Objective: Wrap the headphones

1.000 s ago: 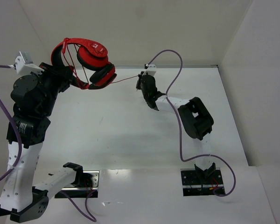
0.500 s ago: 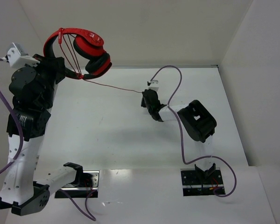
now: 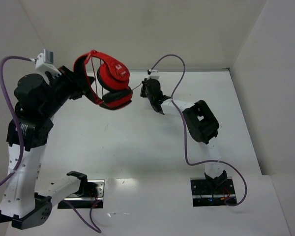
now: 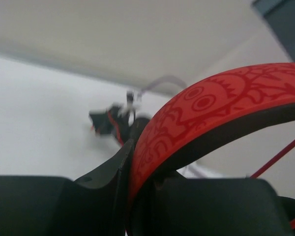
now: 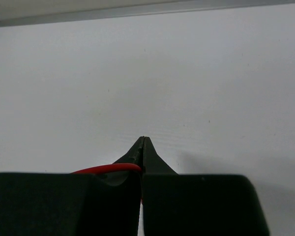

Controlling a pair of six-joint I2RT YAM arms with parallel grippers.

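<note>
The headphones (image 3: 113,76), red ear cups on a black-and-red headband, hang in the air at the back left. My left gripper (image 3: 82,84) is shut on the headband. The left wrist view shows the patterned red headband (image 4: 211,103) pinched between the black fingers (image 4: 105,172). Strands of thin red cable (image 4: 278,157) cross inside the band. A short length of cable (image 3: 137,87) runs from the ear cups to my right gripper (image 3: 149,91), just right of them. Its jaws (image 5: 143,147) are shut on the red cable (image 5: 108,168) above the white table.
Thick purple robot cables loop over the right arm (image 3: 184,123) and behind the left arm (image 3: 10,64). White walls stand at the back (image 3: 187,34) and the right (image 3: 270,98). The arms' base plates (image 3: 86,189) (image 3: 211,189) sit at the near edge.
The left arm swung the headphones right, toward the right gripper. The right gripper moved down a little, and the cable span between them is much shorter.
</note>
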